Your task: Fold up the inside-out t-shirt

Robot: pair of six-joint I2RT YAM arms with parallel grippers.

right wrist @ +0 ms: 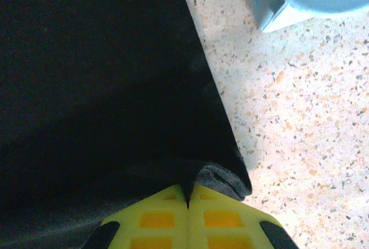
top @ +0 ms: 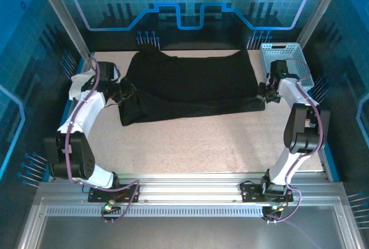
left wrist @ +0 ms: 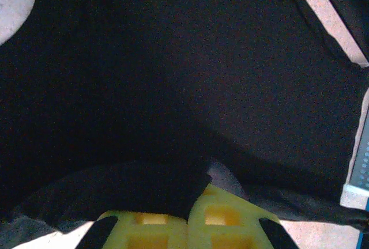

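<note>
The inside-out t-shirt [top: 190, 85] is a wide black cloth spread across the far half of the table. My left gripper [top: 122, 92] is at its left edge, shut on a fold of the black fabric [left wrist: 144, 185] pinched between the yellow fingers [left wrist: 222, 226]. At the shirt's right near corner sits my right gripper [top: 264, 92], with the corner of the black fabric [right wrist: 190, 183] caught between its closed yellow fingers [right wrist: 155, 223]. Both held edges are lifted slightly off the speckled table [top: 196, 145].
A pale blue perforated basket [top: 285, 59] stands at the far right, just behind the right arm; its corner [right wrist: 277, 12] shows in the right wrist view. Metal frame posts rise at the back corners. The near half of the table is bare speckled surface.
</note>
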